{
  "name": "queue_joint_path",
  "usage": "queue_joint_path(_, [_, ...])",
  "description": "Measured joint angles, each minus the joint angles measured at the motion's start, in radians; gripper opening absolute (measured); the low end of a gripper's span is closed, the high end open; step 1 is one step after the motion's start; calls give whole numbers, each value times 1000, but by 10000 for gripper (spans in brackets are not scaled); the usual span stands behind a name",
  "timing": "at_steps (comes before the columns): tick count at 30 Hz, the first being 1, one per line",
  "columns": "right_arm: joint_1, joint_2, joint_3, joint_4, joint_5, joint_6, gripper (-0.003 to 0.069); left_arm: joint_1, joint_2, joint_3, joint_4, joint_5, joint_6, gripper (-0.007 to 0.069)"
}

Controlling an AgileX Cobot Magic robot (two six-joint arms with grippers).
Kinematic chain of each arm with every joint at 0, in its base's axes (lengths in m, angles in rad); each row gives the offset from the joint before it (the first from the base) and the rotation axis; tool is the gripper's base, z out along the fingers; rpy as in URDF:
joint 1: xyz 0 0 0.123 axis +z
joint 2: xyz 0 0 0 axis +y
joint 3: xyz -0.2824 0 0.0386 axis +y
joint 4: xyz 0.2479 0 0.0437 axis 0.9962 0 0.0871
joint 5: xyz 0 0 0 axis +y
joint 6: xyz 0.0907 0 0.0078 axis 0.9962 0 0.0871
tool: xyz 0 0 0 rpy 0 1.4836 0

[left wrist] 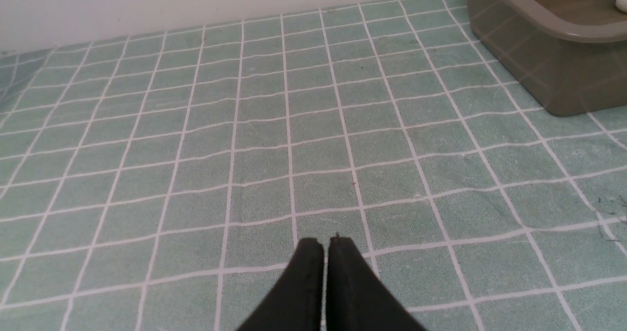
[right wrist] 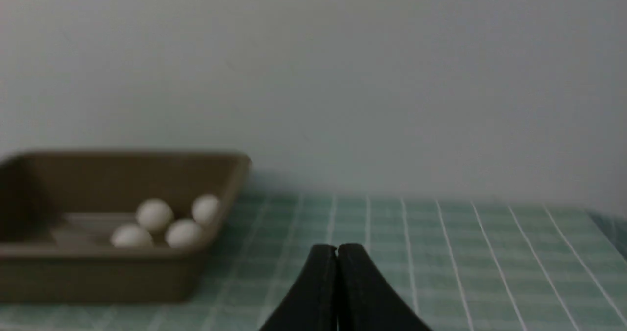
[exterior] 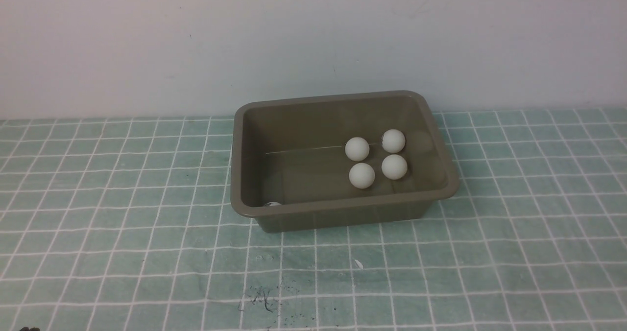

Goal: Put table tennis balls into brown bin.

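We see a tabletop [exterior: 122, 252] under green checked cloth, white wall [exterior: 196, 42] behind | four table tennis balls [exterior: 357, 149] lie in the brown bin [exterior: 343, 212] | left claw [left wrist: 326, 243] and right claw [right wrist: 337, 248] both closed, empty

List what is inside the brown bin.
Four table tennis balls sit clustered on the floor of the brown bin, toward its right end. A small white sliver peeks over the near rim at the near-left corner; the rim covers the rest, so it cannot be identified.
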Motion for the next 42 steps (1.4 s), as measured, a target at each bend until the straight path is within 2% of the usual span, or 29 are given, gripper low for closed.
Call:
queue_joint_path(6, [-73,3,135,-5,-14,5,-15,0,0,0,0,-1,0,-5])
queue_joint_path(42, [-73,3,136,-5,-21,12,-15,0,0,0,0,-1,0,-5])
